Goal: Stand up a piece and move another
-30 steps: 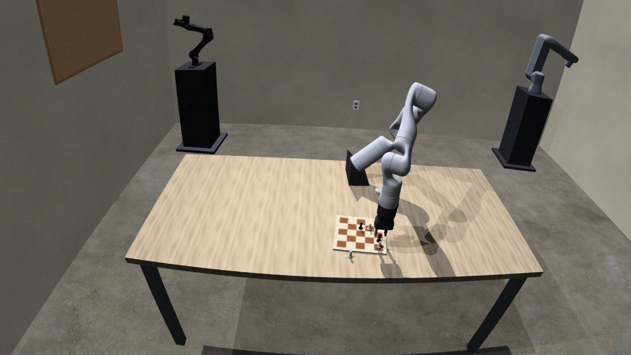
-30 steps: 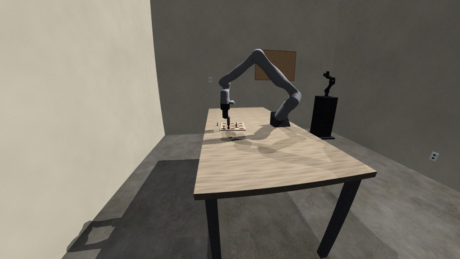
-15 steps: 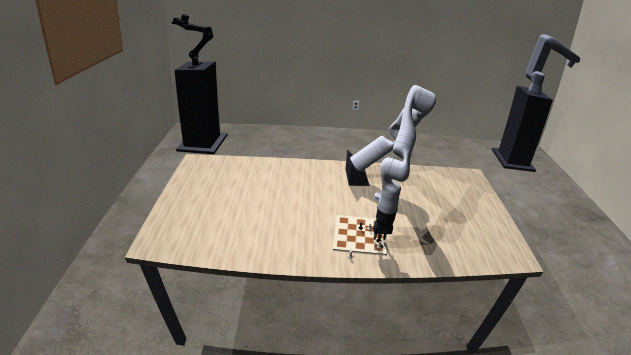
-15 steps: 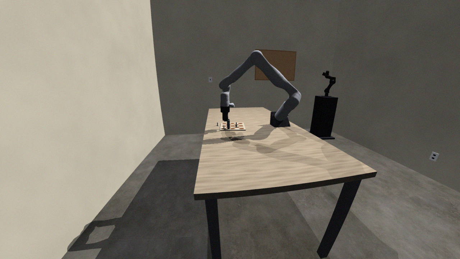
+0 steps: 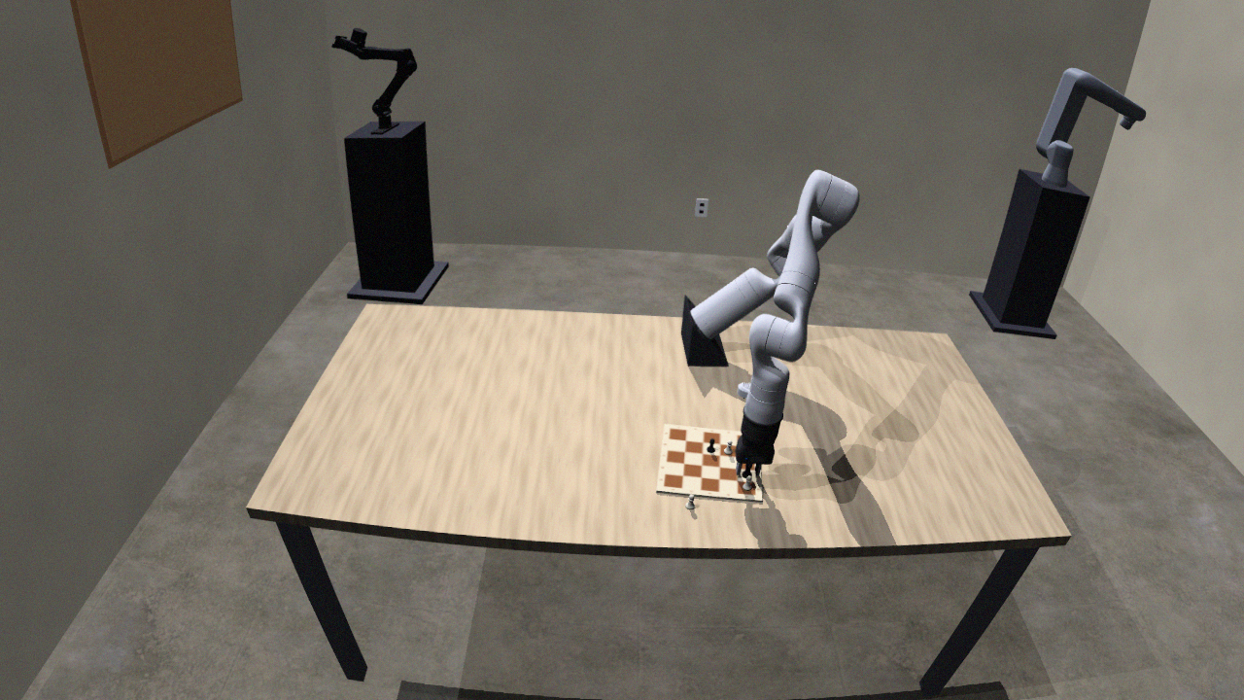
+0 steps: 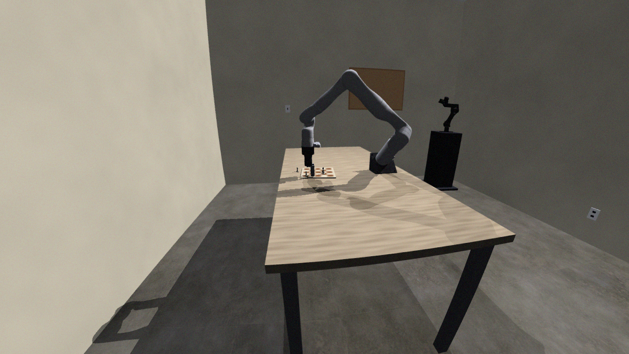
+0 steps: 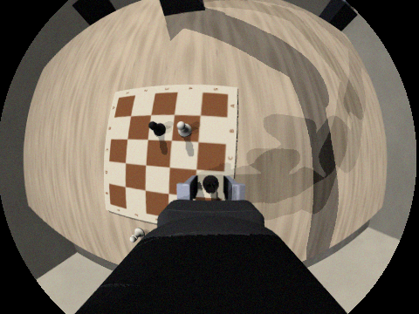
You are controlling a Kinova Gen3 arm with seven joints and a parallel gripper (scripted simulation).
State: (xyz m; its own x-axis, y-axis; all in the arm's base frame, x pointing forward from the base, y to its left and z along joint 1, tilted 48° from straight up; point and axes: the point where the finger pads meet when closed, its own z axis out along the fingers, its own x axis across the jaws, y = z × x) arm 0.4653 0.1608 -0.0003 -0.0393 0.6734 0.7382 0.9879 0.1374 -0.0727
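Note:
The small chessboard [image 5: 708, 470] lies near the table's front edge and shows in the wrist view [image 7: 171, 148]. My gripper [image 5: 747, 475] is low over the board's front right corner, pointing straight down. It is open, with its fingers on either side of a black piece [image 7: 209, 183] that stands upright on the square just behind the corner square. I cannot tell whether the fingers touch it. A small white piece [image 5: 690, 502] stands upright on the table just in front of the board and also shows in the wrist view [image 7: 138, 233].
Another black piece [image 5: 711, 446] and a white piece [image 5: 729, 448] stand side by side near the board's far side, also in the wrist view [image 7: 155, 127] [image 7: 184, 128]. The arm's dark base [image 5: 701, 334] sits behind the board. The table edge runs close in front.

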